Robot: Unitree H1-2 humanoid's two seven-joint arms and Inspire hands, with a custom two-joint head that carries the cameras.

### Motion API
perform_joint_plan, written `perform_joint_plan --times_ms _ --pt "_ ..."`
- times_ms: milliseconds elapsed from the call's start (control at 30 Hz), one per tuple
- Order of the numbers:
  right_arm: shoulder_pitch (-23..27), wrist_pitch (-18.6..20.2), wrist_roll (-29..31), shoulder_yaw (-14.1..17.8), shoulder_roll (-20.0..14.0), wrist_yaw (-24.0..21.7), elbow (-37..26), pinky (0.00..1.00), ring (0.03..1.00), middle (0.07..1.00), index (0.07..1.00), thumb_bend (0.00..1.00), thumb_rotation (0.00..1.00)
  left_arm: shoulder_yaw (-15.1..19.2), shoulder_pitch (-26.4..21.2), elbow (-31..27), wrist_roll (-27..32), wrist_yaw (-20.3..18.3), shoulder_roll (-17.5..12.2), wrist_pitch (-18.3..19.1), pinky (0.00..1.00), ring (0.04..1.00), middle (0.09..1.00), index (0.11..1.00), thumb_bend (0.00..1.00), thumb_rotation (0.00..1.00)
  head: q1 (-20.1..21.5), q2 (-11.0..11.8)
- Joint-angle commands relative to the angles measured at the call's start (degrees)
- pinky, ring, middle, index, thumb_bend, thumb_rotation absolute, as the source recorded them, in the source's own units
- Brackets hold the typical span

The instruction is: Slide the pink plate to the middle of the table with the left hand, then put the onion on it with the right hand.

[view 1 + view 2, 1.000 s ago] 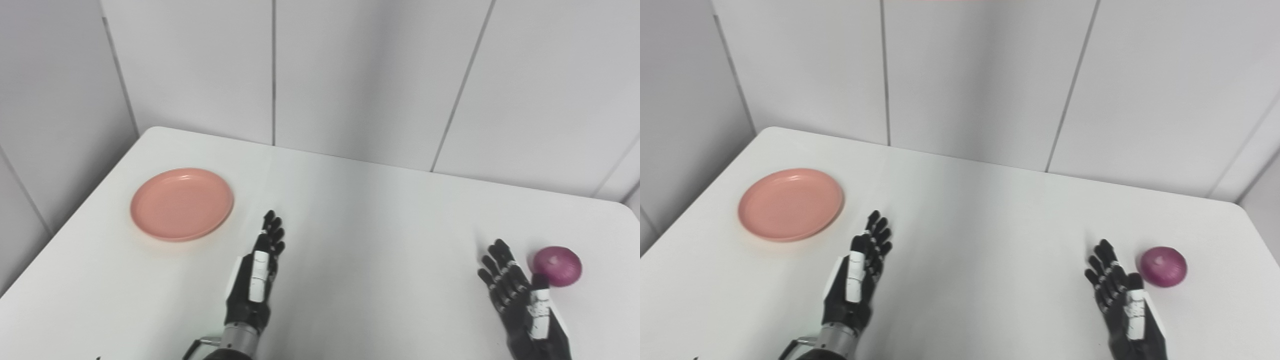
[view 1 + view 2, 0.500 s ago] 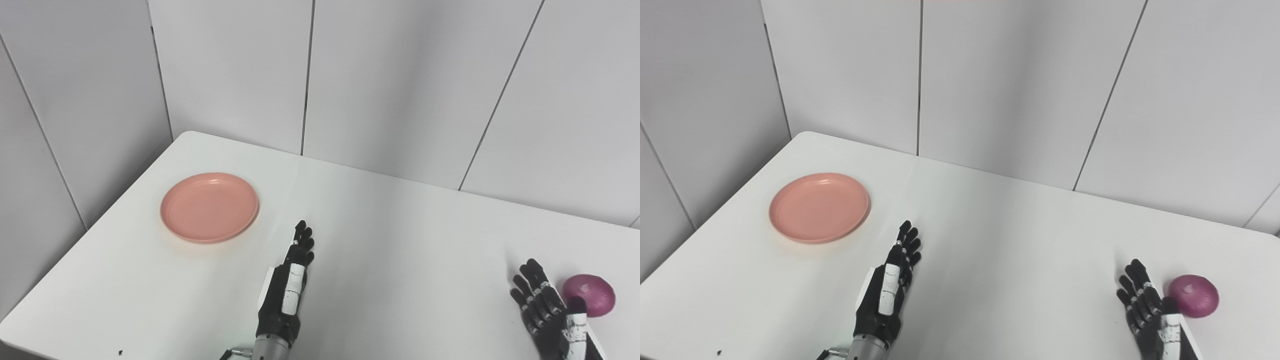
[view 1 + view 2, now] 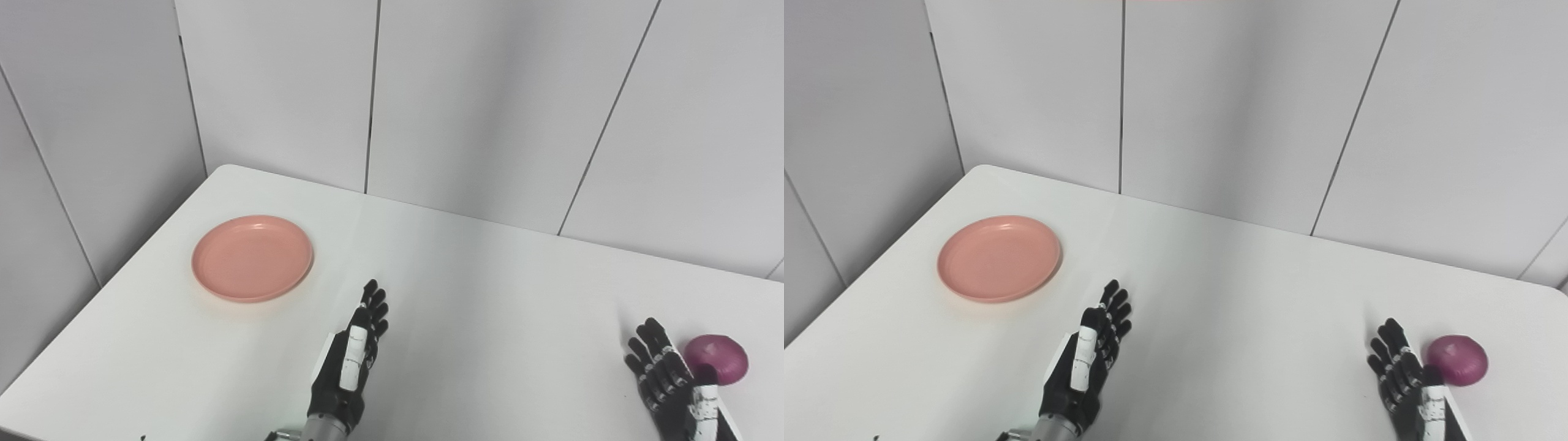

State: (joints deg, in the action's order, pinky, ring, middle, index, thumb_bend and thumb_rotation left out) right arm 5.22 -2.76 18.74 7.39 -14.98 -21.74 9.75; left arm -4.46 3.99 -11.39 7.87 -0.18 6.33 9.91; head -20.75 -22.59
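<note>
Plate point(image 3: 252, 258) far-left on table point(image 3: 478, 288); onion point(image 3: 716, 359) right, just beside right hand point(image 3: 670, 386).
Left hand point(image 3: 350, 358) lay near plate, apart; both hands spread, empty. Views showed alike.

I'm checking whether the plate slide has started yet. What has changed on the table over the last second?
Almost nothing. The whole picture shifted, so the camera moved, not the objects. The pink plate lies in the same place at the table's left, untouched. The left hand is open right of it, much as before. The right hand stays open beside the onion. Nothing was grasped or released.
</note>
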Motion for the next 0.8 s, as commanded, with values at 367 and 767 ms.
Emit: perform_joint_plan --times_ms 367,767 --pt "-4.7 -1.6 -0.1 -1.1 4.4 0.3 5.7 1.0 1.0 1.0 1.0 0.87 1.0 7.4 -20.6 -7.2 8.4 -8.3 -15.5 11.0 0.99 0.905 0.86 0.877 1.0 1.0 0.2 0.2" --pt "-5.1 -1.3 -0.1 -1.0 4.2 0.1 5.3 1.0 1.0 1.0 1.0 0.89 1.0 14.7 -32.7 5.4 7.8 -9.6 -24.4 5.8 0.83 0.821 0.807 0.887 1.0 1.0 0.1 0.0"
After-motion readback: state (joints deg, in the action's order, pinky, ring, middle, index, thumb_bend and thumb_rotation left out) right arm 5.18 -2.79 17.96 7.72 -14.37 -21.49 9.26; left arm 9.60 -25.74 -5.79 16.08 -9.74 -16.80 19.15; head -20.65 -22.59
